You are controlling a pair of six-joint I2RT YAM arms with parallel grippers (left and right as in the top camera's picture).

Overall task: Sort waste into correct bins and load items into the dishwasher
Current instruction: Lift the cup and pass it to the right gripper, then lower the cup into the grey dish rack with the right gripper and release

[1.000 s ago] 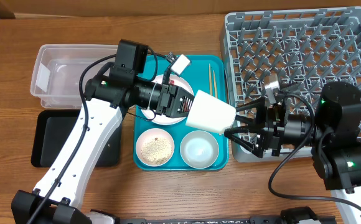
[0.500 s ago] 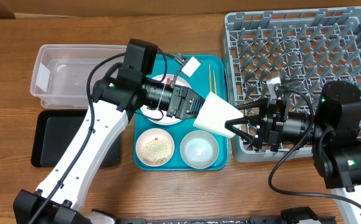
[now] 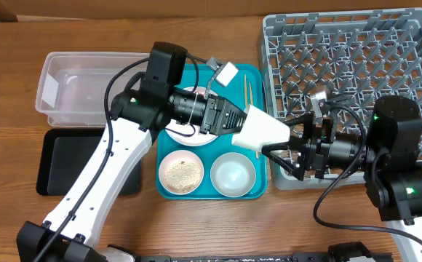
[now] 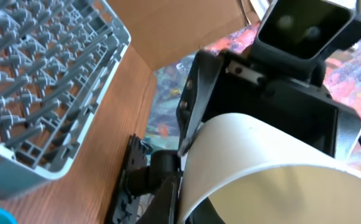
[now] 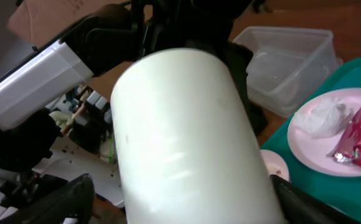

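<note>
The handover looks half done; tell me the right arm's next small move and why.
Probably close the right end effector on the cup. The left end effector holds the cup out sideways in the air, and the right one stands open around its far end, beside the rack, so a grip seems due.

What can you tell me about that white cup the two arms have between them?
The white cup is plain, smooth and slightly glossy, tapering from a wide open mouth to a narrower base. Whether it is plastic or ceramic is unclear. It lies on its side in the air, over the edge of the teal tray nearest the grey dish rack. The left tool is shut on its rim. Its base points into the right tool, whose fingers stand open on either side.
</note>
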